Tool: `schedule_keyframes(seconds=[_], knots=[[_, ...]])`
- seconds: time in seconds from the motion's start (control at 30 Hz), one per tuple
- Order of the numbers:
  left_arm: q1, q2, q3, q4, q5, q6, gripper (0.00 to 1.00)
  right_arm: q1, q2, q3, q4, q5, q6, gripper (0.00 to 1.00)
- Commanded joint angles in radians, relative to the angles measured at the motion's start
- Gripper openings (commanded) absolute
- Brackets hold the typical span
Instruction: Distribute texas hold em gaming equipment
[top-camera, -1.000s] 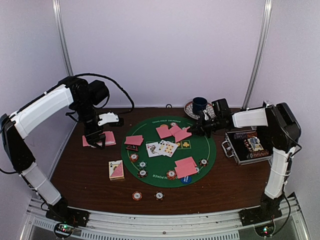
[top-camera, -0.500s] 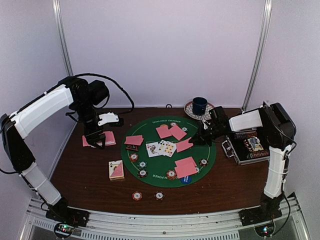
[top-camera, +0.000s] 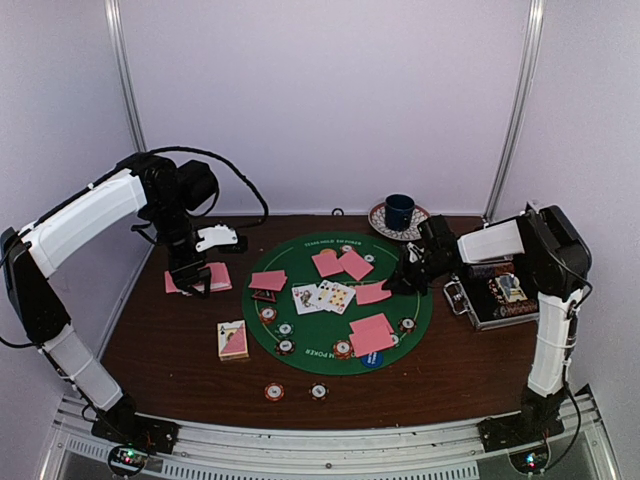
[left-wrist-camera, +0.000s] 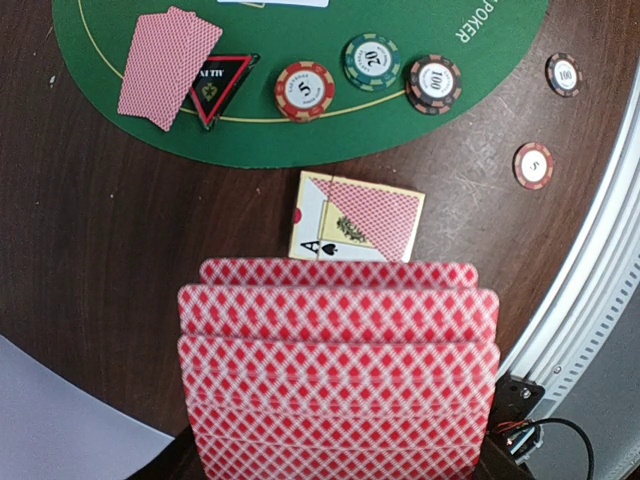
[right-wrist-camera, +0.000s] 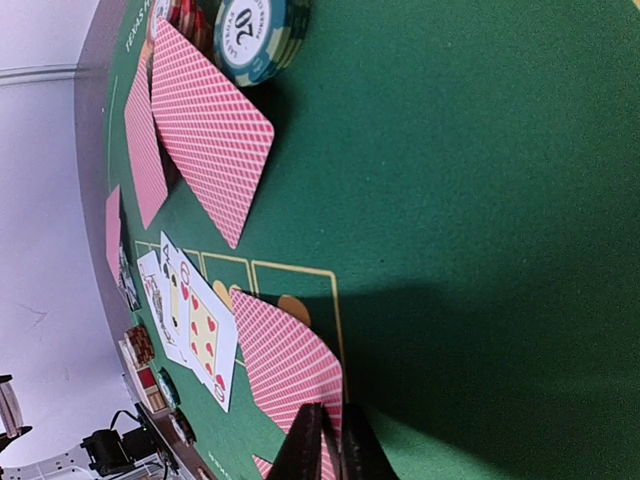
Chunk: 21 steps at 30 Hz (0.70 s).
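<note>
My left gripper (top-camera: 190, 278) hangs over the table's left side, shut on a fan of pink-backed cards (left-wrist-camera: 340, 370) that hides its fingers. My right gripper (right-wrist-camera: 330, 450) is low over the green mat (top-camera: 310, 255), and its jaws are letting go of the edge of one pink-backed card (right-wrist-camera: 285, 360) that rests on the felt beside the face-up cards (right-wrist-camera: 190, 320). Pairs of face-down cards (top-camera: 342, 263) lie around the mat. Striped chips (left-wrist-camera: 304, 89) and a black triangle marker (left-wrist-camera: 220, 85) sit by its near-left rim. Two chips (top-camera: 274, 392) lie on bare wood near the front.
A card box (left-wrist-camera: 355, 218) lies on the wood left of the mat. An open silver-edged case (top-camera: 497, 295) stands right of the mat, close to my right arm. A blue mug (top-camera: 400, 210) on a saucer is behind the mat. A metal rail borders the front edge.
My right gripper carried its card from beside the far pair down and nearer, lowering it onto the mat's right side. The left arm has not moved.
</note>
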Motion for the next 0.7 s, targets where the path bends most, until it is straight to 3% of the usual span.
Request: schedule_keyframes(seconds=[0.0,0.43,0.67], knots=[[-0.003,-0.017,0.024,-0.002,0.013,0.009,0.0,0.0,0.023,0.012,0.012,0.035,0.011,0.11],[-0.003,-0.011,0.032,-0.006,0.02,0.007,0.0,0.035,0.033,0.086,-0.085,0.127,-0.047,0.32],[-0.003,-0.012,0.027,-0.007,0.02,0.007,0.0,0.036,-0.043,0.132,-0.228,0.29,-0.132,0.56]])
